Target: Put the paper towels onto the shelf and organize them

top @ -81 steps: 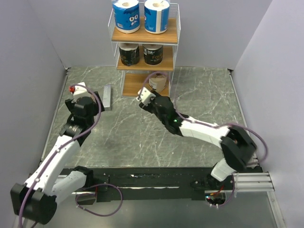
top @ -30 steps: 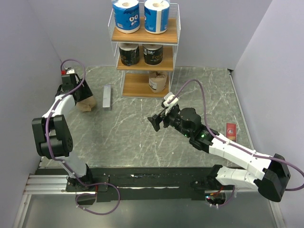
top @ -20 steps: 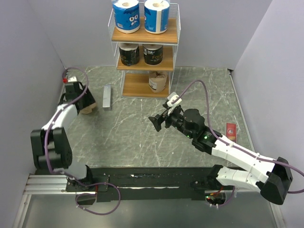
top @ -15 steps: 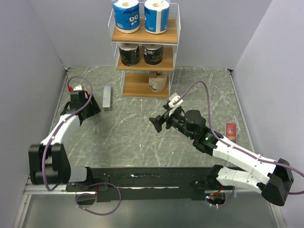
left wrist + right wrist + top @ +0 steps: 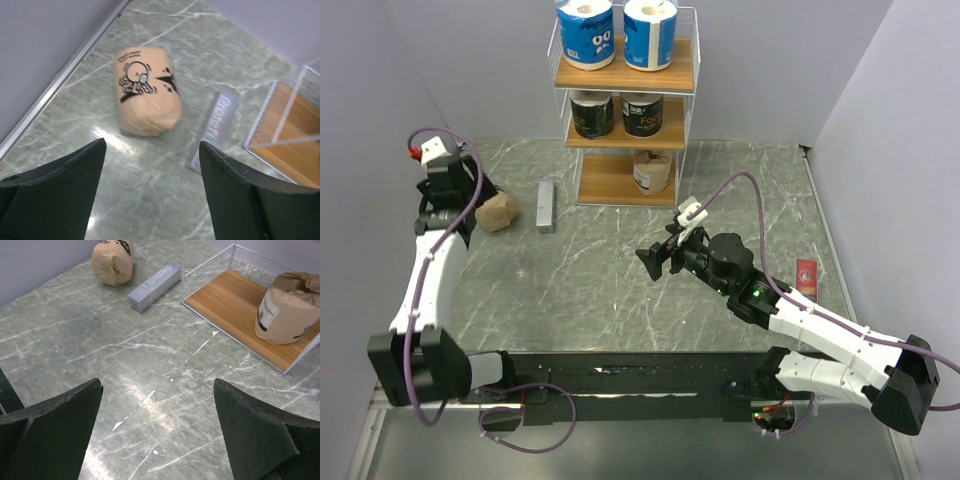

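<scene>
1. The right gripper (image 5: pixel 655 260) is hovering over mid-table (image 5: pixel 600 290). Its wrist view is showing the fingers spread wide with nothing between them (image 5: pixel 157 385).
2. A red packet (image 5: pixel 806 276) is lying flat near the right wall. Only the top view is catching it.
3. The left gripper (image 5: pixel 450 188) is hanging at the far left. Its wrist view is showing the fingers apart and empty (image 5: pixel 152 145).
4. The loose tan roll (image 5: pixel 498 212) is lying on its side on the table just beyond those fingers, not touching them (image 5: pixel 145 90). The right wrist camera is also seeing it (image 5: pixel 112 260).
5. A grey bar (image 5: pixel 546 204) is lying between that roll and the shelf (image 5: pixel 605 178).
6. A second tan roll (image 5: pixel 287 307) is standing on the bottom board.
7. Only the top view is showing the black rolls (image 5: pixel 592 113) on the middle tier and the blue-and-white rolls (image 5: pixel 585 32) on the top tier.
</scene>
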Tool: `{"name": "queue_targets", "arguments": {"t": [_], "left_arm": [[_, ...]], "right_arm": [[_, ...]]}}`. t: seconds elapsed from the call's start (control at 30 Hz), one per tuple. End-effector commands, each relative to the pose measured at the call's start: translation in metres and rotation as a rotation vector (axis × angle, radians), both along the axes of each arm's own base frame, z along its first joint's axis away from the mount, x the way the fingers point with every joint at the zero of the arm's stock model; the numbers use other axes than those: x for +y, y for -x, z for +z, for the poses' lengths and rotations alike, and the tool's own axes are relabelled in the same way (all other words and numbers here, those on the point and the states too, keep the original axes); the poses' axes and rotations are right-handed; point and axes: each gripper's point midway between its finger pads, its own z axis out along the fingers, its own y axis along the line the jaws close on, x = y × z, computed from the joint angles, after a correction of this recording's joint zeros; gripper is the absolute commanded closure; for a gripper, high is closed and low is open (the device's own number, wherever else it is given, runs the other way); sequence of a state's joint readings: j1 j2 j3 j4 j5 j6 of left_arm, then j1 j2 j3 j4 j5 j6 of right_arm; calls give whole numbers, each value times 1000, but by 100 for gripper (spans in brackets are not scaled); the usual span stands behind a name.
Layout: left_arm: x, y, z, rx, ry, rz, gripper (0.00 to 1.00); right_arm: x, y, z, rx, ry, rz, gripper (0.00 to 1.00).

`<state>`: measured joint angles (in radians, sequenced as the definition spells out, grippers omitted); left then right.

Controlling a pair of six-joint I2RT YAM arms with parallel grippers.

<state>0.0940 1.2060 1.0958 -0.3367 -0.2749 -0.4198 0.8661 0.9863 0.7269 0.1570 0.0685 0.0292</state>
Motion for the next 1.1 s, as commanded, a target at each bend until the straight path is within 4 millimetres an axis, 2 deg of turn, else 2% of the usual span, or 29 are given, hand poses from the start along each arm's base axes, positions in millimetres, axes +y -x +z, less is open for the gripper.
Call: {"name": "queue_targets", "arguments": {"t": [0.0,0.03,0.07,0.1,0.17,0.2,0.27,0.3,0.47,0.6,0.77,0.8,0.87,0.9,0.97,1.0,1.03,1.07], "left_arm": [[16,-33,-7,15,46,-58,22],[14,-42,0,-5,51,-87,23],[9,-49,1,-7,56,-123,25],[5,-58,-7,6,70,-157,25],[-2,-70,-4,-9,86,-208,26],[-2,-77,-16,16,96,-211,27],[0,-85,-20,29,90,-215,29],[-1,-90,-31,51,94,-225,30],[-2,-111,-50,59,93,-268,32],[-3,-119,-67,81,114,-276,32],[-6,-111,-92,143,152,-260,31],[-6,-103,-102,173,157,-244,31],[-10,-93,-104,177,153,-220,31],[-8,-81,-119,212,152,-191,30],[-16,-69,-123,220,173,-181,30],[-21,-56,-140,255,193,-175,30],[-20,-50,-144,259,182,-145,31],[-23,-44,-138,233,199,-127,31]], "right_arm": [[-6,1,21,-39,-47,-23,1],[-6,1,20,-40,-45,-26,0],[-6,0,20,-41,-41,-27,1],[-6,-1,18,-43,-37,-28,1],[-5,-3,19,-51,-33,-31,1],[-5,-3,20,-54,-32,-32,1],[-3,-5,19,-51,-24,-32,1],[-3,-5,18,-47,-17,-30,1],[-2,-3,21,-33,-3,-19,1],[-5,-5,18,-61,16,-26,1],[-6,-7,16,-69,38,-35,1],[-7,-8,17,-73,36,-39,1],[-7,-8,19,-83,28,-39,1],[-7,-7,17,-81,26,-40,1],[-7,-7,20,-91,6,-39,1],[-7,-6,18,-87,6,-38,1],[-7,-5,17,-83,4,-32,1],[-7,-4,18,-83,-3,-30,1]]}}
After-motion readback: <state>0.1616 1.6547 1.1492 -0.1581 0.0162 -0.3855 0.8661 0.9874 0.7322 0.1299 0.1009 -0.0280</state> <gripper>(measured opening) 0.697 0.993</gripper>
